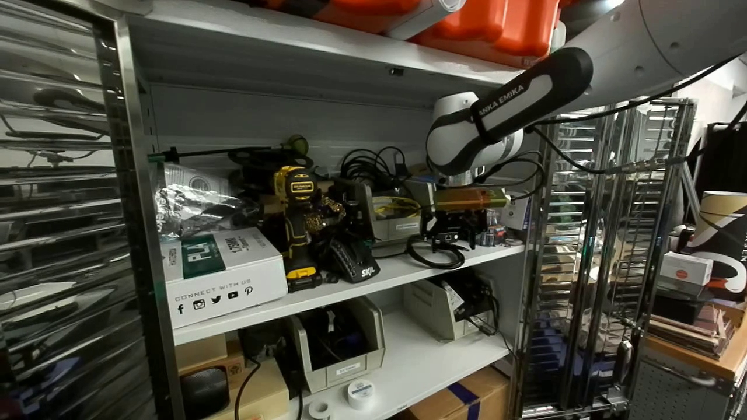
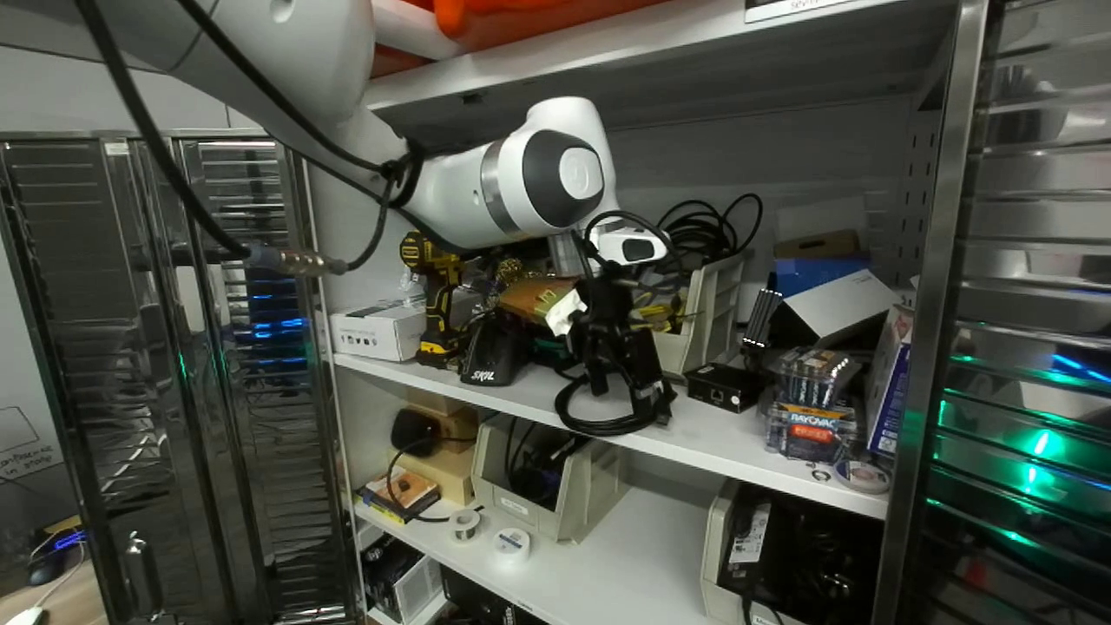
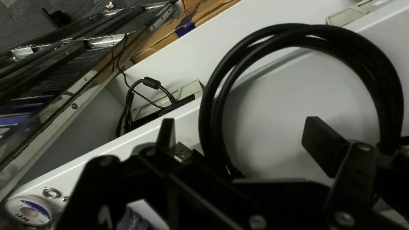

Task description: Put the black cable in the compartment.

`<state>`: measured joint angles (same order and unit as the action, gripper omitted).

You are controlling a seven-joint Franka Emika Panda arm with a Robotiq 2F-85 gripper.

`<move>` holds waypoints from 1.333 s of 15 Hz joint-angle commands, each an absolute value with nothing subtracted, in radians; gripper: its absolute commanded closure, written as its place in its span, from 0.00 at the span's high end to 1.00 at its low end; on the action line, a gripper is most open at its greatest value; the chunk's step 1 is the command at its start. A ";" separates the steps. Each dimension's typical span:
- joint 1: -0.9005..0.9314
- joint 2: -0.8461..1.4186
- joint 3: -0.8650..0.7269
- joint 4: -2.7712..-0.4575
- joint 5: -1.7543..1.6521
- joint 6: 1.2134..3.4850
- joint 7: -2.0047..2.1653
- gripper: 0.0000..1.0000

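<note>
The black cable (image 3: pixel 211 111) lies coiled on the middle shelf, near its front edge. The coil also shows in both exterior views (image 1: pixel 437 256) (image 2: pixel 599 424). A USB plug (image 3: pixel 182 151) shows beside the left finger in the wrist view. My gripper (image 3: pixel 244 137) is open, with its fingers wide apart at the coil's near side. It also shows dark just above the coil in an exterior view (image 2: pixel 629 386). Whether a strand lies between the fingers I cannot tell. A grey open bin (image 1: pixel 398 230) with yellow and black cables stands behind; which compartment is meant is unclear.
More grey bins (image 1: pixel 344 370) (image 1: pixel 435 309) stand on the lower shelf. A drill (image 1: pixel 299 227), a SKIL charger (image 1: pixel 350 259) and a white box (image 1: pixel 227 274) share the middle shelf. Battery packs (image 2: pixel 811 417) and a small black box (image 2: pixel 722 386) stand near the gripper.
</note>
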<state>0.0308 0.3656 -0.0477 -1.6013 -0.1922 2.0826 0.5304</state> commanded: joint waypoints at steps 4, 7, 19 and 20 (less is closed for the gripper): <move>0.053 0.369 -0.085 -1.611 -0.206 2.063 0.539 1.00; 0.052 0.370 -0.092 -1.615 -0.207 2.058 0.539 1.00; 0.074 0.345 -0.097 -1.652 -0.243 2.043 0.555 0.00; 0.077 0.328 -0.106 -1.674 -0.263 2.062 0.577 0.00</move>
